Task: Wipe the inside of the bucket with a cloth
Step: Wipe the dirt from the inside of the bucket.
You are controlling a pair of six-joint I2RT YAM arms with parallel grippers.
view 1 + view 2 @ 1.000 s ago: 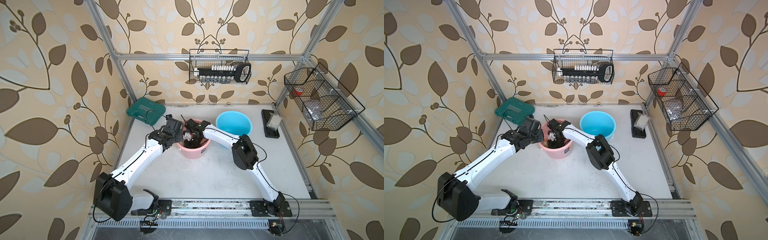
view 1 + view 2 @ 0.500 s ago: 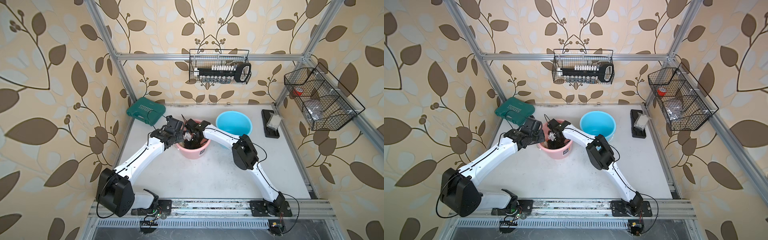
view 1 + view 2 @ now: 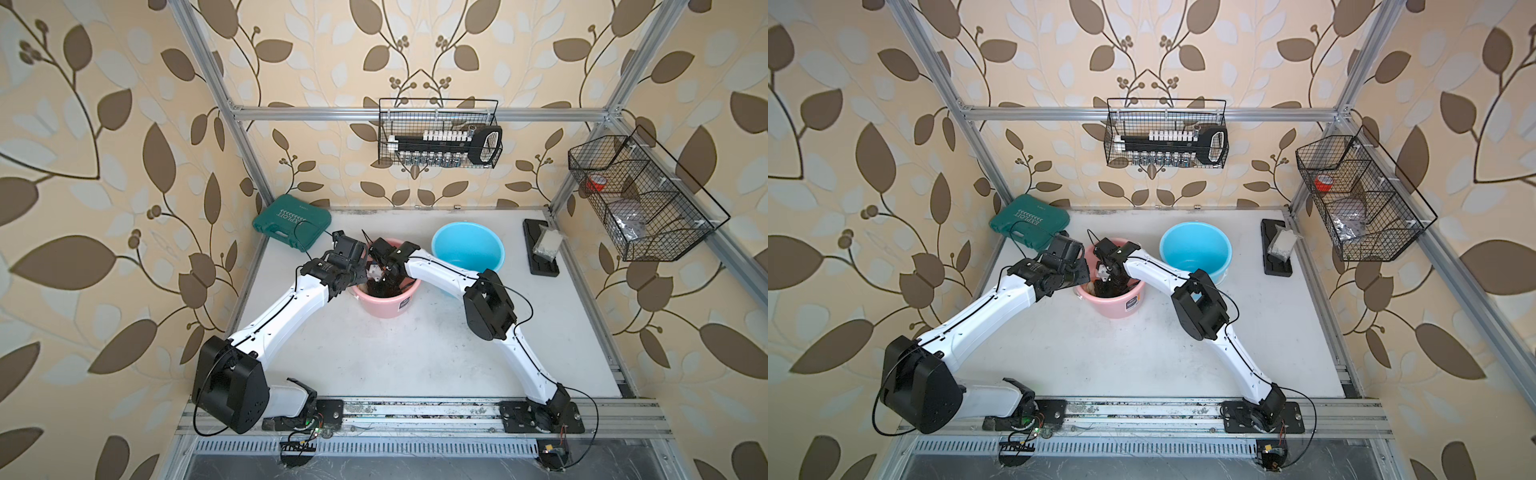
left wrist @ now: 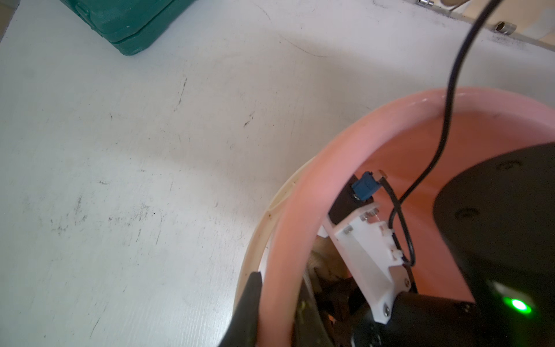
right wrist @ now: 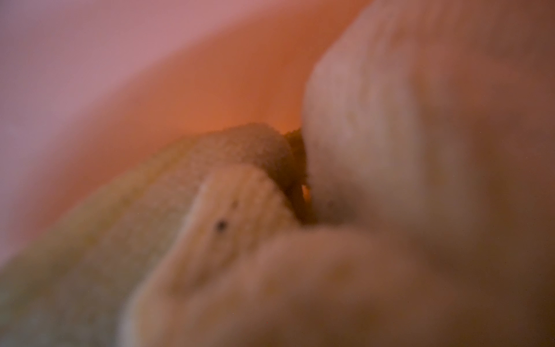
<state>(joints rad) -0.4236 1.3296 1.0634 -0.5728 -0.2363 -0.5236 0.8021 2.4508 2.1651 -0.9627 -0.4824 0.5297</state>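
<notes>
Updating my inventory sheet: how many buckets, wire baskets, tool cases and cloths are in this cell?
Buckets: 2 (pink bucket, blue bucket)
Wire baskets: 2 (back basket, side basket)
Tool cases: 1 (green case)
Cloths: 1 (cloth in the pink bucket)
Total: 6

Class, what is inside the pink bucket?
The right gripper reaches into the bucket, with the pale-yellow cloth bunched against it. The left gripper clamps the rim. The bucket's floor is hidden beneath gripper and cloth.

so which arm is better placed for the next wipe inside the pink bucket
Right: the right gripper is inside the pink bucket with the cloth bunched at its wrist camera; the left gripper is clamped on the rim, steadying it.
</notes>
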